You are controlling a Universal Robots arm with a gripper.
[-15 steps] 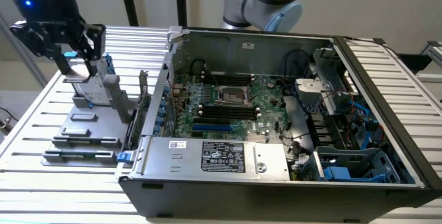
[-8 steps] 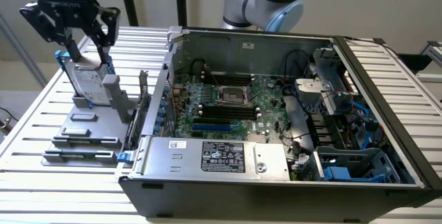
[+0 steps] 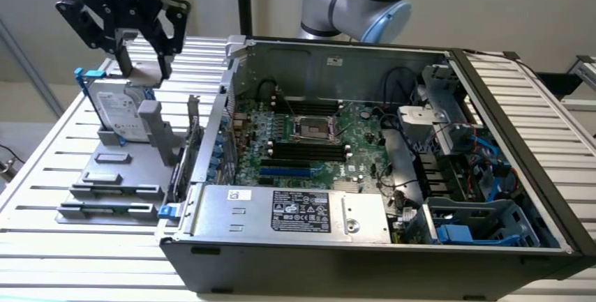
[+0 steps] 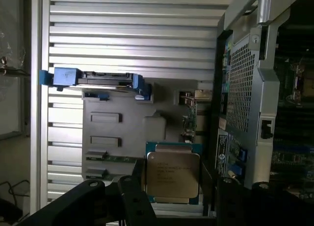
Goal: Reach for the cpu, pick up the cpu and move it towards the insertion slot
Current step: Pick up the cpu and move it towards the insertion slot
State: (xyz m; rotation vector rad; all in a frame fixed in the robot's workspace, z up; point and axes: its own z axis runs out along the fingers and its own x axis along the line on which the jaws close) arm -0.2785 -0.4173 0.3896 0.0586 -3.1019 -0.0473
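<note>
We hold the chip (image 4: 172,174) between our jaws, high above the holder tray (image 3: 112,176) beside the hard drive (image 3: 119,110). The socket (image 3: 315,129) sits well apart inside the computer case (image 3: 373,260); a loose pinch could drop the chip on the way.

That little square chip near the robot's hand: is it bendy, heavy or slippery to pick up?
Probably stiff: the cpu looks like a flat slab with a metal top. Likely light, since it looks thin. Its smooth top may be slippery, so gripping it by the edges seems safer.
</note>
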